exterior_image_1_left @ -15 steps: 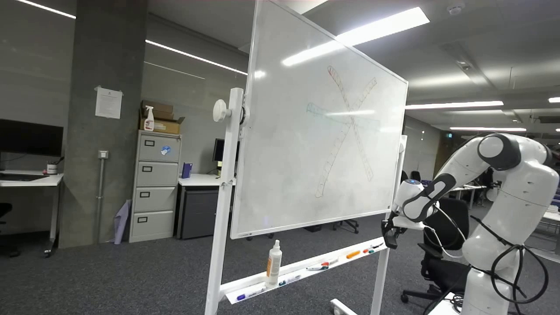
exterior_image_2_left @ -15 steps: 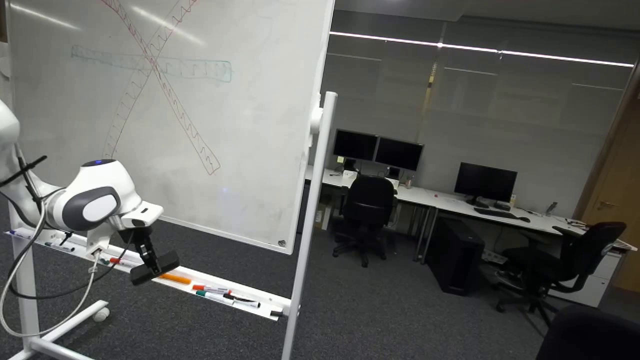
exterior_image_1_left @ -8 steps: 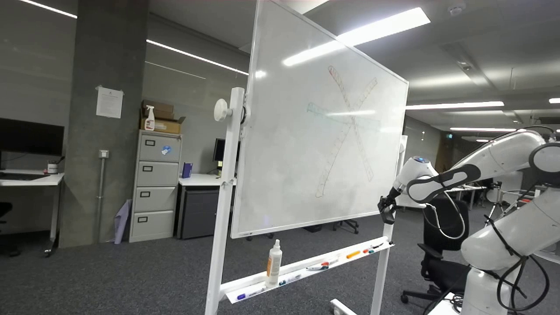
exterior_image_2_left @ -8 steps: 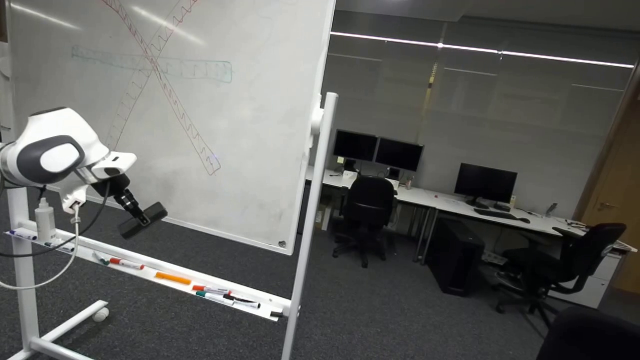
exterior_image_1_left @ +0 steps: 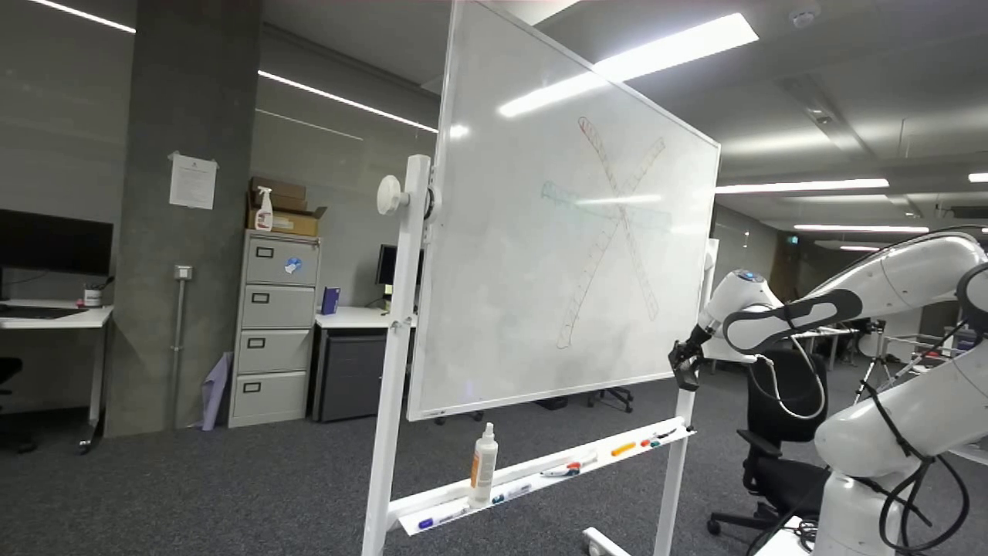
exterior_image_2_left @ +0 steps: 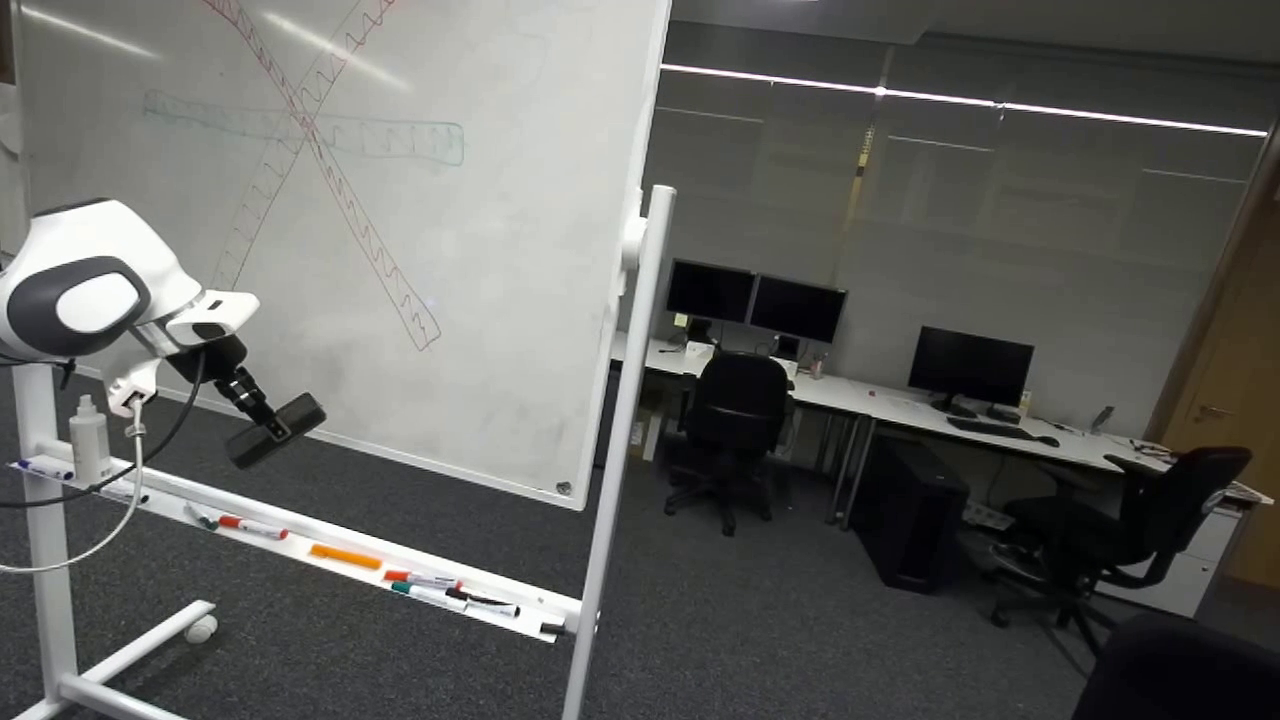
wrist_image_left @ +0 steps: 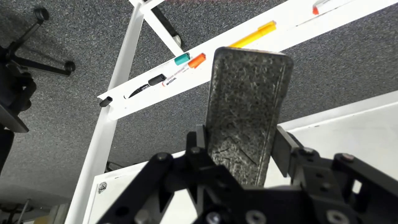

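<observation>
Jaws are clamped on an eraser (wrist_image_left: 248, 109), one jaw against each long edge, per the wrist view. The exposed face is dark, speckled and scored near the grip. In both exterior views the eraser is held tilted in the air, near the lower edge of the board (exterior_image_1_left: 525, 270) and above the tray (wrist_image_left: 192, 77), apart from the latter. Contact with the board cannot be determined.

Board: mounted on a white frame (exterior_image_2_left: 622, 430); marked with two crossing red strips (exterior_image_2_left: 368, 240) and a green strip (exterior_image_2_left: 400, 138) through the crossing.

Tray: an orange marker (exterior_image_2_left: 345, 556) lies near the middle. Toward one end, a red-capped marker (exterior_image_2_left: 423, 579), a green-capped marker (exterior_image_2_left: 430, 596) and a black-capped marker (exterior_image_2_left: 492, 603) lie close together. On the orange marker's other side lies a red marker (exterior_image_2_left: 253, 527). Toward the opposite end a bottle (exterior_image_1_left: 483, 467) stands upright, a blue-capped marker (exterior_image_1_left: 442, 518) lying near it.

Surroundings: a cabinet (exterior_image_1_left: 275, 332) carrying a spray bottle (exterior_image_1_left: 264, 212) and boxes (exterior_image_1_left: 294, 224); a chair (exterior_image_2_left: 742, 410) at a table (exterior_image_2_left: 840, 395) bearing monitors (exterior_image_2_left: 710, 290); grey carpet (exterior_image_2_left: 850, 650) throughout.
</observation>
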Robot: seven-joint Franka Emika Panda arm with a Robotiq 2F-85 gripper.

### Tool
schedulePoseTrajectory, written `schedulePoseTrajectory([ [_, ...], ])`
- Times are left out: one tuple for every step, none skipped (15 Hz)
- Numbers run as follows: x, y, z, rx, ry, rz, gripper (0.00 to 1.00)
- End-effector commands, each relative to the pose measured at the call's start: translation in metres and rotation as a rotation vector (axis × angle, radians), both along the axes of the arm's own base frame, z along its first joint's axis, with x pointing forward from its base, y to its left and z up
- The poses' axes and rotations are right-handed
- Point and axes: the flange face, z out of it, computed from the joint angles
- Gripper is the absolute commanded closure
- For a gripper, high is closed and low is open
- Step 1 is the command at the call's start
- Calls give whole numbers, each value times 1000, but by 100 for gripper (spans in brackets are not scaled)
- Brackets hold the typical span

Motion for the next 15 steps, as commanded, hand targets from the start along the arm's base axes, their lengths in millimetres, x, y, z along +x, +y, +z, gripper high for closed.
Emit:
schedulePoseTrajectory([
  [0, 0, 0, 0, 0, 0, 45],
  [0, 0, 0, 0, 0, 0, 45],
  [0, 0, 0, 0, 0, 0, 45],
  [0, 0, 0, 0, 0, 0, 45],
  [0, 0, 0, 0, 0, 0, 45],
  [0, 0, 0, 0, 0, 0, 45],
  [0, 0, 0, 0, 0, 0, 45],
  [0, 0, 0, 0, 0, 0, 45],
  [0, 0, 0, 0, 0, 0, 45],
  [0, 0, 0, 0, 0, 0, 45],
  [0, 0, 0, 0, 0, 0, 45],
  [0, 0, 0, 0, 0, 0, 45],
  [0, 0, 0, 0, 0, 0, 45],
  [1, -2, 3, -12, -13, -1, 70],
  [2, -4, 6, -18, -32, -4, 70],
])
